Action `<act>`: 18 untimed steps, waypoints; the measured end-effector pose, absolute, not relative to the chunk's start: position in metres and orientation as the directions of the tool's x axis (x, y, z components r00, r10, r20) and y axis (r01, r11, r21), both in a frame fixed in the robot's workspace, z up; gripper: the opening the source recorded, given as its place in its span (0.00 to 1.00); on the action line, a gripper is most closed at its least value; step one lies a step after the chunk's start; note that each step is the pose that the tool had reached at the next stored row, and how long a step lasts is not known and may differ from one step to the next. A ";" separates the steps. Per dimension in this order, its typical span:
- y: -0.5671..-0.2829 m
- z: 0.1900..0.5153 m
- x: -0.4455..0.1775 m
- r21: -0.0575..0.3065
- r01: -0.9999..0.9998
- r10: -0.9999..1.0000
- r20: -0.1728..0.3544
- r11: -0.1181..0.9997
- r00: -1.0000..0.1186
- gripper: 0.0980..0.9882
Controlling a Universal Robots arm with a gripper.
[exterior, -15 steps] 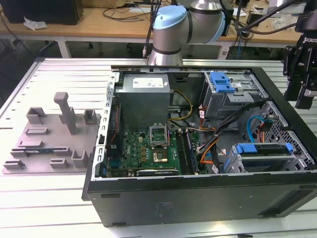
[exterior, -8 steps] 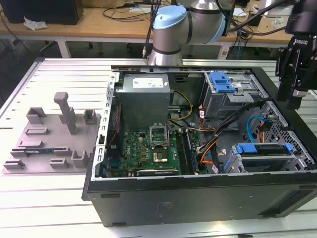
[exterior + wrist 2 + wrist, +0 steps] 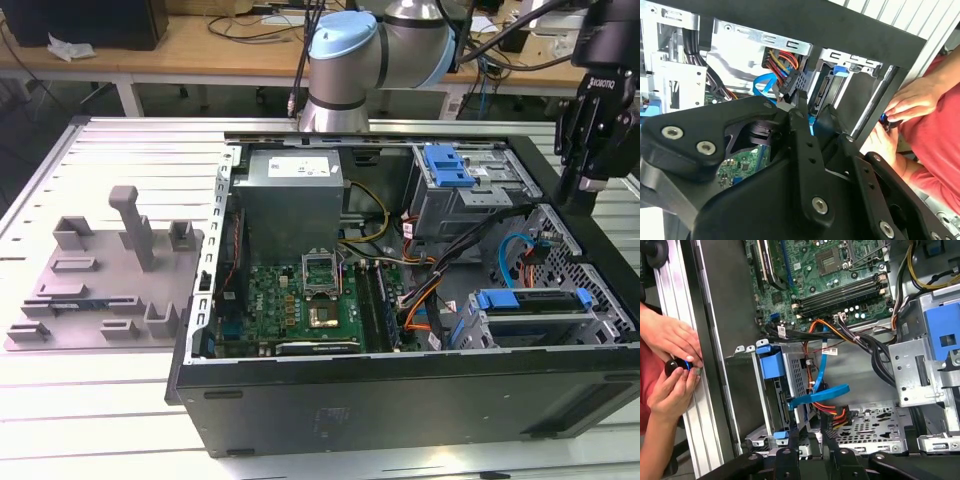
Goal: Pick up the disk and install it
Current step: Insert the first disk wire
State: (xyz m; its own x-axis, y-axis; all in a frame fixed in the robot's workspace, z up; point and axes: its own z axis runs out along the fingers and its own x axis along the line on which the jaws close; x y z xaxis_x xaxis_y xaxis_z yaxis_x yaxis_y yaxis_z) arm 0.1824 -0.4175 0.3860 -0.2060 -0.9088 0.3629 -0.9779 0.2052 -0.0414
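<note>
Since the disk [image 3: 530, 302] lies level in the drive bay at about four o'clock in the exterior view, just behind the front wall of the case [image 3: 350, 400], the pick-up looks done and the install looks finished or close to it. Its blue carrier spans the metal cage, and nothing grips it. I cannot tell whether the carrier has latched or whether any cable is plugged into it.

At nine o'clock a grey tray [image 3: 100, 280] with posts and blocks rests on the surface [image 3: 100, 420], right beside the case.

Farther back, at two o'clock, the end effector [image 3: 590, 183] hangs above the case's rim, apart from the disk and higher than it. In the first wrist view its fingers [image 3: 790, 455] stand apart with only the cage floor and cables showing between them, so I judge it released and empty, touching nothing.

Outside the case wall, in that same view, a person's hands [image 3: 670, 340] hold a small black knob over the surface's edge.

At twelve o'clock in the exterior view the arm [image 3: 375, 50] rises behind the case.
</note>
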 end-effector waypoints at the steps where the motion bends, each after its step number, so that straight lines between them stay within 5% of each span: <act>1: -0.418 0.385 0.183 -0.038 -0.978 -0.908 0.363 0.207 -0.207 0.25; 18: -0.407 0.363 0.191 -0.012 -0.978 -0.908 0.369 0.209 -0.199 0.25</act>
State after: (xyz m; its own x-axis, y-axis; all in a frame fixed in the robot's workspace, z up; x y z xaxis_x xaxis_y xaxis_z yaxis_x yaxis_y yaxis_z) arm 0.1906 -0.4069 0.3631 -0.1987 -0.9080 0.3689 -0.9778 0.2092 -0.0119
